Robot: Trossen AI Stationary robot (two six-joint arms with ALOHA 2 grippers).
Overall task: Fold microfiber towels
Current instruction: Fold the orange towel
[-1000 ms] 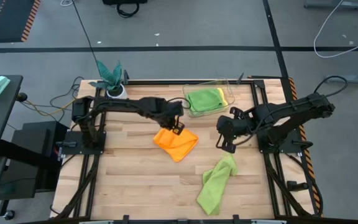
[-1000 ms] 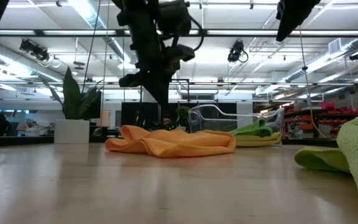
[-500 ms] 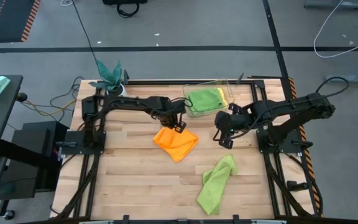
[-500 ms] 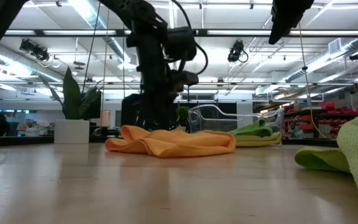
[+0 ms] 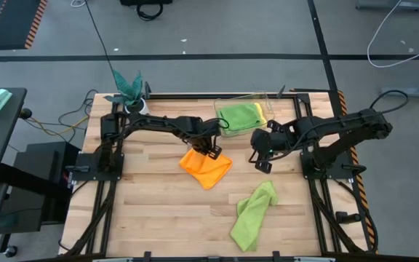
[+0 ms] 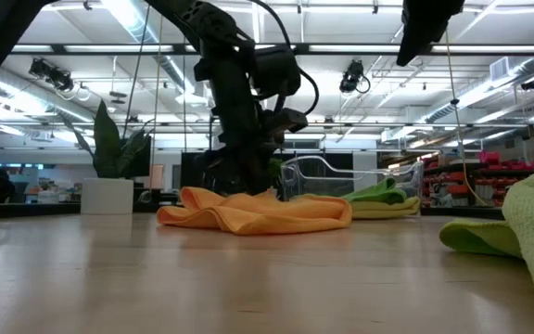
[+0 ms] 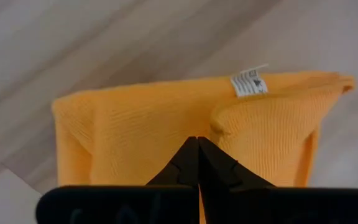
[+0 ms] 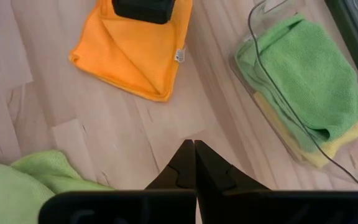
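- Since a second ago, left pincer (image 5: 213, 151) has dropped from above the orange towel (image 5: 206, 167) to its far edge; right pincer (image 5: 262, 163) has drifted slightly toward the bin (image 5: 257, 97).
- Left pincer's jaws are pressed together; the wrist view shows the tips over orange cloth, with nothing visibly pinched between them.
- Right pincer, also closed and empty, hangs above bare tabletop (image 5: 158, 211) between bin and loose green towel (image 5: 252, 215).
- Step in hand, I judge: finishing the orange towel's fold, pressing or smoothing it.
- Next move likely calls for opening, gripping the folded edge and carrying it to the bin.
- Orange towel lies mid-tabletop, folded over, slightly rumpled, tag (image 7: 248, 81) showing.
- A green towel (image 8: 303, 68) lies folded on a yellow towel (image 8: 347, 138) in the bin; the loose green one is crumpled near the front.
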